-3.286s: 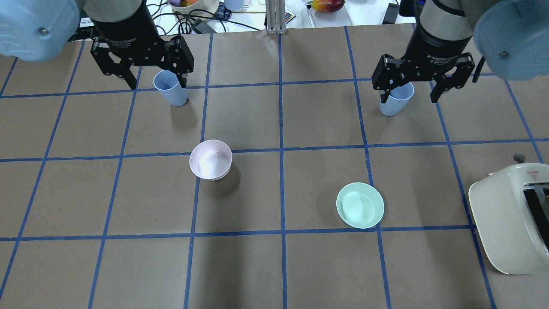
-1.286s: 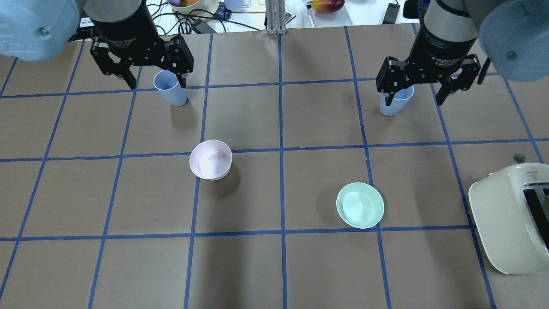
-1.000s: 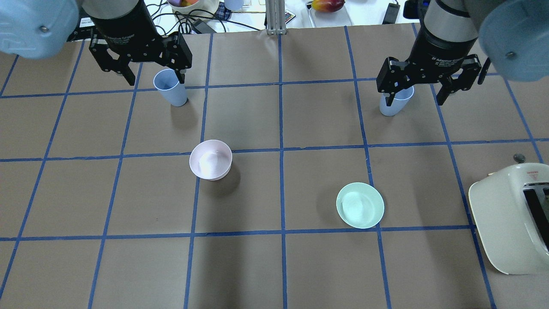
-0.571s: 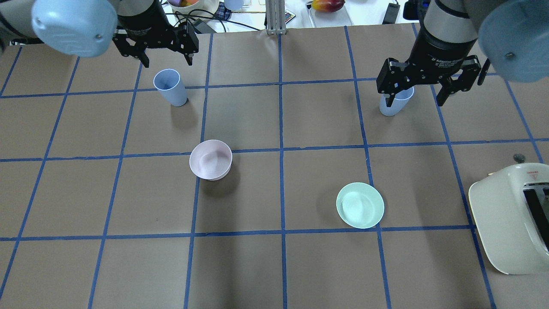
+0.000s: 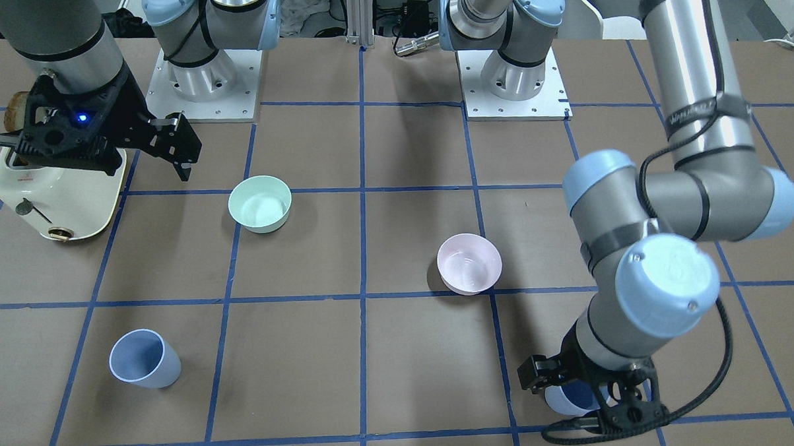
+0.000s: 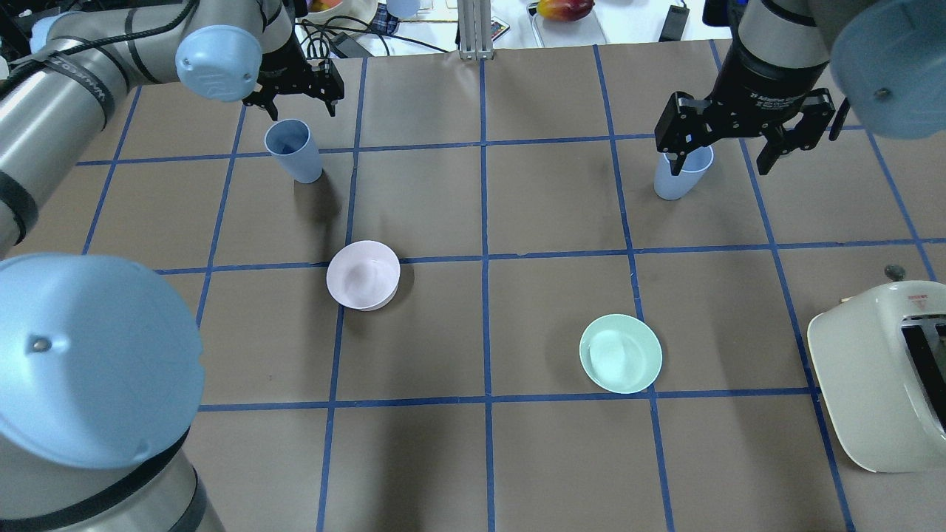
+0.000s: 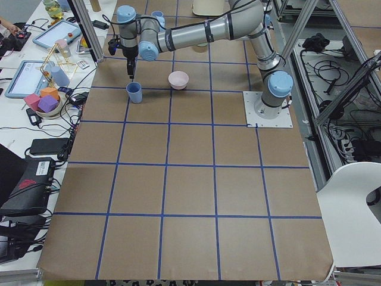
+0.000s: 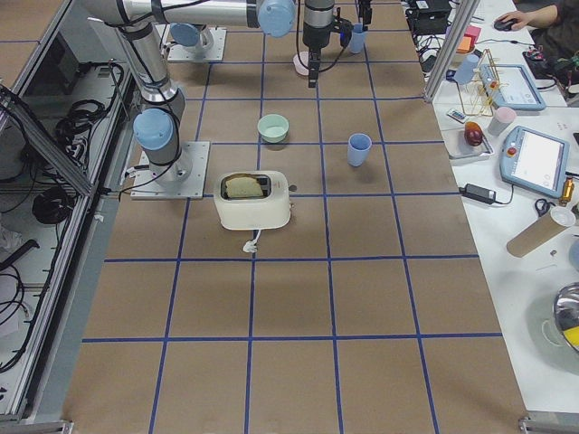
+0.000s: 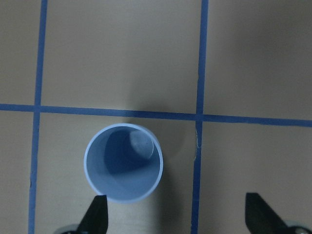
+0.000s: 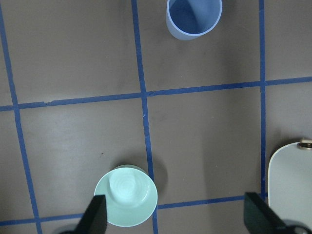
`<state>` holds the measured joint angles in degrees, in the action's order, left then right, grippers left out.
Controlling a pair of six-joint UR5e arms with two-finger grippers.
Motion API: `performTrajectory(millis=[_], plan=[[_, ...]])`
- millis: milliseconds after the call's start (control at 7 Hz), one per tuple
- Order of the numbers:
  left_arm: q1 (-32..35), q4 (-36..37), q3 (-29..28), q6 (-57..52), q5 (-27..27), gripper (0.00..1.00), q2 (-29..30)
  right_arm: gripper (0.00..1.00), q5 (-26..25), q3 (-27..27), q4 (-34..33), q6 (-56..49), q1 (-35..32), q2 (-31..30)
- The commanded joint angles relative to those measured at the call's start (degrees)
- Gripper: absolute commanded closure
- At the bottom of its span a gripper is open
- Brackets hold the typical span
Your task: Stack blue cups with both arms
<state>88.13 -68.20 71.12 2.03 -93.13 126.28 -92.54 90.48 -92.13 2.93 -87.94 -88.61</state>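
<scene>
Two pale blue cups stand upright on the brown gridded table. The left cup (image 6: pixel 299 162) sits at the far left; my left gripper (image 6: pixel 299 111) hangs open just above and behind it. In the left wrist view the left cup (image 9: pixel 123 162) lies ahead of the open fingertips (image 9: pixel 96 215), towards the left one. The right cup (image 6: pixel 676 181) stands at the far right. My right gripper (image 6: pixel 717 166) is open, empty and well above it; the right wrist view shows that cup (image 10: pixel 193 18) far below at the top edge.
A pale pink bowl (image 6: pixel 362 275) and a mint-green bowl (image 6: pixel 619 353) sit mid-table. A cream toaster (image 6: pixel 879 377) stands at the right edge. The left arm's elbow (image 6: pixel 89 362) fills the overhead view's lower left.
The left arm has swung round, its elbow now low in the overhead view, and its open gripper has moved farther out by the left cup. The right gripper shifted slightly. Both cups stayed put.
</scene>
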Motion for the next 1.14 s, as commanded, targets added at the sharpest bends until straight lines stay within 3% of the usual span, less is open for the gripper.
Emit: performTrajectory(millis=[0,143,714,1000], plan=[[-0.2,-0.8,0.1,0.1,-0.1,0.58,2.7,0.00,0.7,-0.4,-6.0,-0.7,4.2,3.5],[-0.2,-3.1,-0.4,0.1,-0.2,1.00,2.7,0.00,0.5,-0.2,-10.1,-4.7,6.4,5.4],[1.2,-2.9,-0.9,2.7,0.4,1.00,1.8,0.00,1.0,-0.1,-24.8,-7.6,9.5,18.0],[11.0,-3.2,-1.9,12.5,3.8,1.00,-0.1,0.00,0.8,-0.2,-27.4,-7.2,9.5,22.1]])
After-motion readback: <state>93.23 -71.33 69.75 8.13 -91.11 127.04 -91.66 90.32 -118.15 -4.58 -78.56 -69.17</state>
